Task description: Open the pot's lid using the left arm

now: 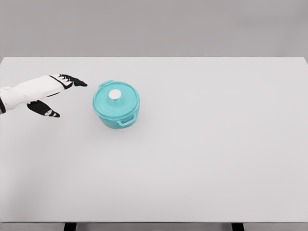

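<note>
Hovering left hand (52,94) open beside lidded pot (116,103).

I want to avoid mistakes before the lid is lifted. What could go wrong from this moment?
1. The knob on the lid is small and smooth-looking, so the fingers of the open left hand may slip off it.
2. The hand is beside the pot, not above it; reaching sideways could push the pot across the table.

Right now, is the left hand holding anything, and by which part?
Nothing is held. The left hand is open, fingers spread, left of the round teal pot, clear of its lid's white knob.
</note>
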Controlling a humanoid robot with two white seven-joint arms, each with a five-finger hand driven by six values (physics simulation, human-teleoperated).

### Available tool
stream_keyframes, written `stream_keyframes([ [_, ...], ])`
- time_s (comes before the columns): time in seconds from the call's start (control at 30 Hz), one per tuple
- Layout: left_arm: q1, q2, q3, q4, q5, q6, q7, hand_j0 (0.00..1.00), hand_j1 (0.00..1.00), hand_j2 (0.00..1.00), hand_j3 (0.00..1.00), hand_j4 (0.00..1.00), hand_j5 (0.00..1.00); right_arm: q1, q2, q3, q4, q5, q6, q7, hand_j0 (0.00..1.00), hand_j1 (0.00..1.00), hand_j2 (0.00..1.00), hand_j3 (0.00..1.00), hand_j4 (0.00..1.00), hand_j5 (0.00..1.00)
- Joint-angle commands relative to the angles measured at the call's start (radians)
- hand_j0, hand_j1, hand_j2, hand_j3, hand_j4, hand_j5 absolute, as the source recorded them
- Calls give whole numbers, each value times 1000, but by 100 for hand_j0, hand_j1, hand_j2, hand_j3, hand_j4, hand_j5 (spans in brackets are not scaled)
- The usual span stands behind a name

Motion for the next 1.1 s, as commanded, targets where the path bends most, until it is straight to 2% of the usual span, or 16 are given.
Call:
stream_keyframes([
  [0.0, 0, -3, -4, -3, 1, -1, -1, 100, 100, 100, 100, 100, 100, 0, 0, 0, 2, 0, -2, 0, 100, 100, 100, 100, 100, 100],
  [0.23, -17, 1, -6, -6, -2, -1, -1, 100, 100, 100, 100, 100, 100, 5, 0, 0, 2, 0, 6, 2, 100, 100, 100, 100, 100, 100],
  [0.33, -67, -2, -47, -12, -3, -1, -1, 100, 100, 100, 100, 100, 100, 5, 0, 0, 2, 0, 6, 2, 100, 100, 100, 100, 100, 100],
  [0.4, -78, -6, -58, -18, -8, -1, -1, 100, 100, 100, 100, 100, 100, 5, 0, 0, 2, 0, 6, 2, 100, 100, 100, 100, 100, 100],
  [0.43, -112, -5, -73, -27, -8, 4, -1, 100, 100, 100, 100, 100, 100, 5, 0, 0, 2, 0, 6, 2, 100, 100, 100, 100, 100, 100],
  [0.47, -195, 3, -147, -9, -5, 6, -1, 100, 100, 100, 100, 100, 100, 5, 0, 0, 2, 0, 6, 2, 100, 100, 100, 100, 100, 100],
  [0.5, -264, 4, -237, 61, -3, 6, -1, 100, 100, 100, 100, 100, 100, 5, 0, 0, 2, 0, 6, 2, 100, 100, 100, 100, 100, 100],
  [0.53, -348, -5, -403, 158, -2, -1, -1, 100, 100, 100, 100, 100, 100, 5, 0, 0, 2, 0, 6, 2, 100, 100, 100, 100, 100, 100],
  [0.57, -419, -6, -522, 167, 0, -1, -1, 100, 100, 100, 100, 100, 100, 5, 0, 0, 2, 0, 6, 2, 100, 100, 100, 100, 100, 100],
  [0.6, -488, -6, -612, 168, 1, -1, -1, 100, 100, 100, 100, 100, 100, 5, 0, 0, 2, 0, 5, 2, 100, 100, 100, 100, 100, 100],
  [0.63, -511, -8, -633, 163, 6, -1, -1, 100, 100, 100, 100, 100, 100, 5, 0, 0, 2, 0, 6, 2, 100, 100, 100, 100, 100, 100],
  [0.7, -545, -62, -636, 143, -5, -1, -1, 100, 100, 100, 100, 100, 100, 5, 0, 0, 2, 0, 6, 2, 100, 100, 100, 100, 100, 100],
  [1.07, -563, -114, -644, 140, -6, -1, -1, 99, 99, 99, 99, 99, 99, 5, 0, 0, 2, 0, 6, 2, 100, 100, 100, 100, 100, 100],
])
